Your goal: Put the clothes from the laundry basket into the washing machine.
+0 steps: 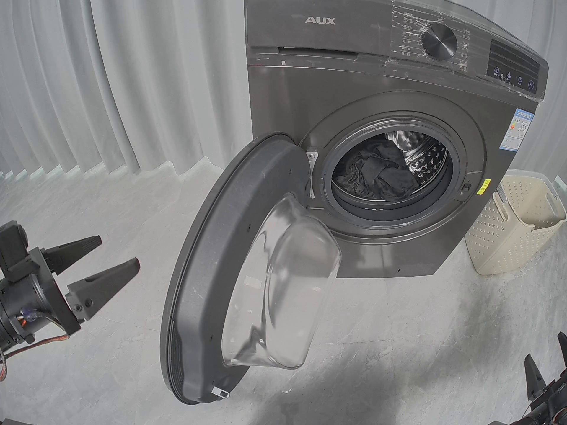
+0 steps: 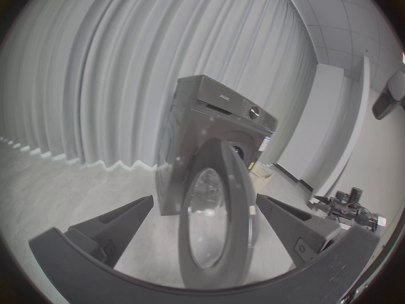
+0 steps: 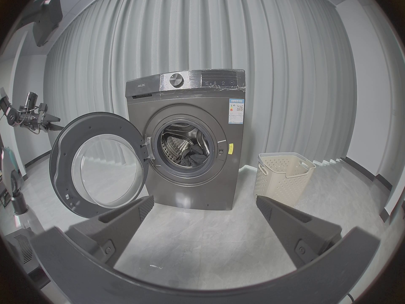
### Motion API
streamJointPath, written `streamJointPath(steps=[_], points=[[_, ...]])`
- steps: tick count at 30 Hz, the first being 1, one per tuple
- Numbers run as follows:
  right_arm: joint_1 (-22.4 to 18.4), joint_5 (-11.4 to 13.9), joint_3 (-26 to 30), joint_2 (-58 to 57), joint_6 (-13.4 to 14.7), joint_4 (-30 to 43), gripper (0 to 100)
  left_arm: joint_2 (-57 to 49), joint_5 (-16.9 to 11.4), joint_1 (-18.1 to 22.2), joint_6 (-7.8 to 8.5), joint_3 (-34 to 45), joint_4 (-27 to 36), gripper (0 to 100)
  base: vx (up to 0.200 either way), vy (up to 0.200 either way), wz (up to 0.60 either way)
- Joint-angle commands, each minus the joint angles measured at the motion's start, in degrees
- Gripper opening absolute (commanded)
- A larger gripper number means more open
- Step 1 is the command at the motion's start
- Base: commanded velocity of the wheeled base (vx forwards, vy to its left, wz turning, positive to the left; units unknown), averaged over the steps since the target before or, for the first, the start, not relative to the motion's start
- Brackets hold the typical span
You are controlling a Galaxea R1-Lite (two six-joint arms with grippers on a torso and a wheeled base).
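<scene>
Washing machine [image 1: 283, 101] centre-right in head view, door [image 1: 236, 255] swung wide open. Dark clothes [image 1: 378, 172] heaped inside drum. Cream laundry basket [image 1: 520, 225] at right edge, just beside machine. Left gripper [image 1: 119, 249] at left edge, fingers spread, empty. Right gripper [image 1: 543, 348] in lower right corner, likewise spread, empty.

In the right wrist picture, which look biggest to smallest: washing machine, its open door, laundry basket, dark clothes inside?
1. washing machine
2. open door, standing nearer the camera, which may enlarge it
3. laundry basket
4. dark clothes
</scene>
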Motion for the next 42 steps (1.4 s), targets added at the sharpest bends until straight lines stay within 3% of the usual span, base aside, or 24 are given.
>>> streamJointPath(steps=[1,5,6,8,16,26,42], points=[[0.0,0.0,1.0,-0.9,0.0,0.0,100,-0.7,-0.1,5.3,1.92,0.7,0.3,100,0.000,0.000,0.00],[0.0,0.0,1.0,-0.9,-0.1,0.0,100,2.8,0.5,5.2,4.38,2.4,0.2,100,0.000,0.000,0.00],[0.0,0.0,1.0,-0.9,0.0,0.0,100,4.3,0.4,5.0,5.61,2.9,-0.4,100,0.000,0.000,0.00],[0.0,0.0,1.0,-0.9,-0.1,0.0,100,6.2,0.3,4.5,6.22,3.0,-0.5,100,0.000,0.000,0.00],[0.0,0.0,1.0,-0.9,-0.1,0.0,100,12.6,0.3,-1.2,5.78,0.7,-1.8,100,0.000,0.000,0.00],[0.0,0.0,1.0,-0.9,-0.1,0.0,100,24.9,2.8,-7.7,5.26,-4.9,-11.3,100,0.000,0.000,0.00],[0.0,0.0,1.0,-0.9,-0.1,0.0,100,34.1,6.8,-14.6,5.26,-14.6,-11.7,100,0.000,0.000,0.00]])
